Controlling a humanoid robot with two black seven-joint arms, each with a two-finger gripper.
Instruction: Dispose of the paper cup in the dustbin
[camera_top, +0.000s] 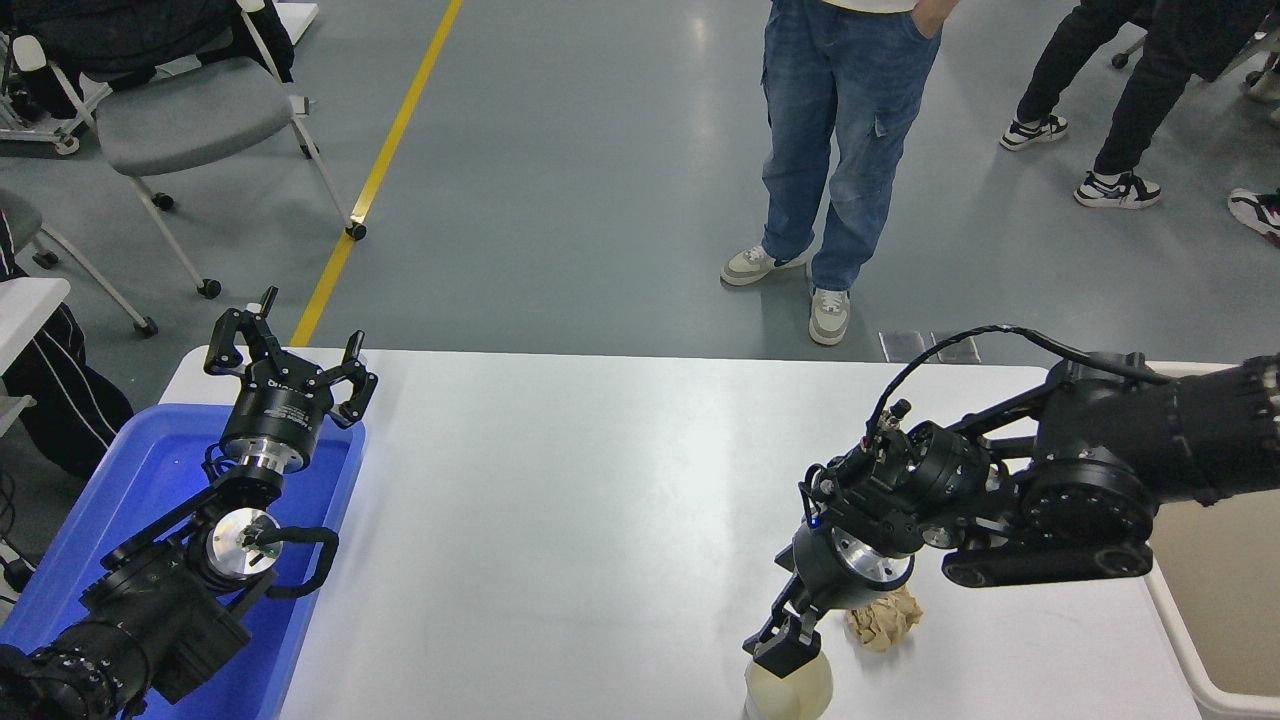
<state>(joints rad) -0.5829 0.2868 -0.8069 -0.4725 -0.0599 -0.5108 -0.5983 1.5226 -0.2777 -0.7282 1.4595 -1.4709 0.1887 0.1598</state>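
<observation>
Grey shop floor with a yellow line (385, 160) running across it, a grey rolling chair (190, 115) at the upper left, and a person in blue jeans (845, 130) standing past the far edge of the white counter (560, 520). More legs and sneakers show at the top right.

The paper cup (790, 690) sits upright at the counter's near edge, right of centre, partly cut off by the bottom of the shot. A crumpled tan paper ball (885, 620) lies just beside it, up and to the right. The right gripper (785, 650) points down right over the cup's rim, its black fingers (783, 655) overlapping the opening; can't really tell if they're apart or pinched on the rim from this angle.

The dustbin (1200, 650) is at the far right edge of the counter, mostly hidden behind the right arm.

The left gripper (290, 355) is parked at the lower left above a blue tray (140, 470), fingers spread apart and holding nothing.
</observation>
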